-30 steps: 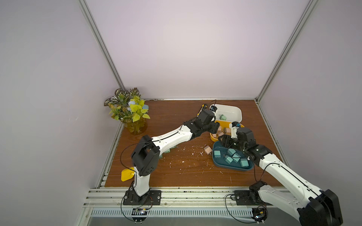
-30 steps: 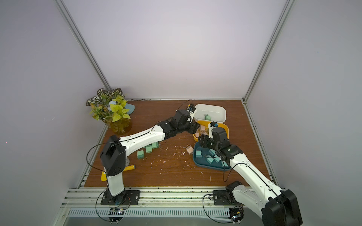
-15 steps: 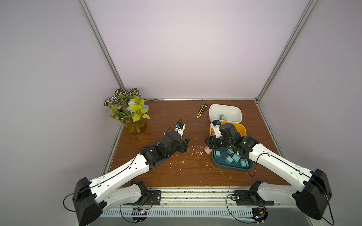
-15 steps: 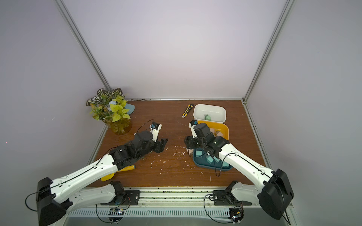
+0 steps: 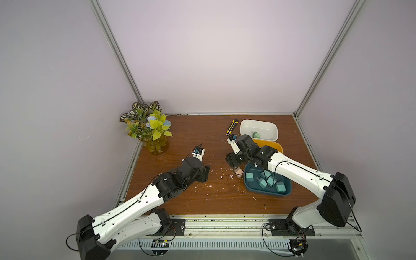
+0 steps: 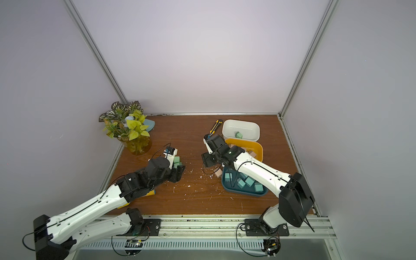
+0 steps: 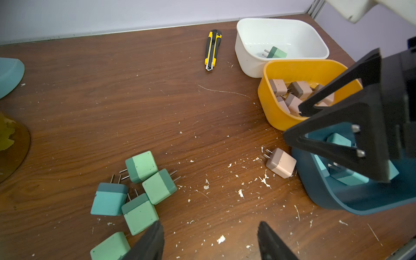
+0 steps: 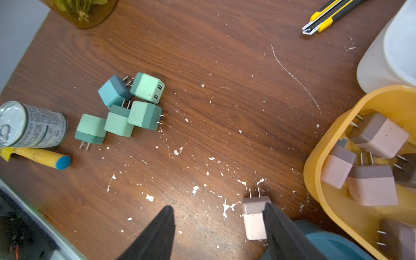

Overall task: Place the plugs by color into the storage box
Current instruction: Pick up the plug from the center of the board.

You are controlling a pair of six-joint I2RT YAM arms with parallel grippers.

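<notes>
The right gripper (image 8: 219, 234) hangs open-jawed and empty over a loose pink plug (image 8: 253, 216) just left of the teal bin (image 7: 333, 195). The left gripper (image 7: 210, 240), also spread and empty, hovers by green plugs (image 7: 140, 166) clustered with one teal plug (image 7: 108, 200) at left. Farther back, pink plugs (image 7: 279, 86) lie in the yellow bin (image 7: 270, 108), one green plug (image 7: 278, 53) in the white bin (image 7: 247, 58).

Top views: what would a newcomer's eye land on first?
Three plastic tubs line the table's right side: white tub with one mint-green plug, yellow tub of pale pink plugs, dark teal tub of teal-blue plugs. A loose cluster of mint-green cube plugs lies by the open left gripper; a lone pale pink plug sits beside the teal tub, at the open right gripper.
</notes>
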